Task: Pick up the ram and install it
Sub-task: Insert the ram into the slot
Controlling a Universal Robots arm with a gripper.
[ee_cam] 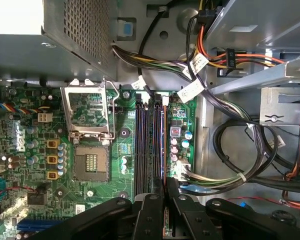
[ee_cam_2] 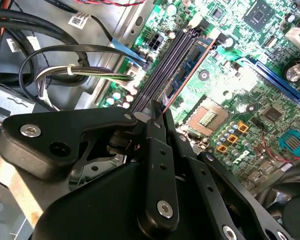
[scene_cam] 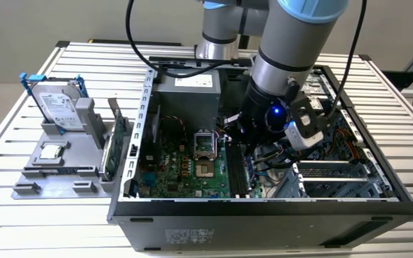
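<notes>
My gripper [ee_cam_2: 156,107] [ee_cam: 165,182] is shut on the ram [ee_cam_2: 190,70] [ee_cam: 165,212], a thin board seen edge-on between the black fingers in both wrist views. The ram runs lengthwise along the black memory slots [ee_cam_2: 165,65] [ee_cam: 147,145] on the green motherboard, over the slot nearest the cable side. Whether it touches that slot I cannot tell. In the exterior view the arm reaches down into the open computer case [scene_cam: 131,177], above the memory slots [scene_cam: 236,169].
Bundled cables [ee_cam: 230,165] lie close beside the slots. The processor socket [ee_cam: 90,160] sits on their other side, under the power supply [ee_cam: 75,30]. Outside the case, at the exterior view's left, a grey holder [scene_cam: 63,161] carries a hard drive [scene_cam: 56,105] and a green card [scene_cam: 116,142].
</notes>
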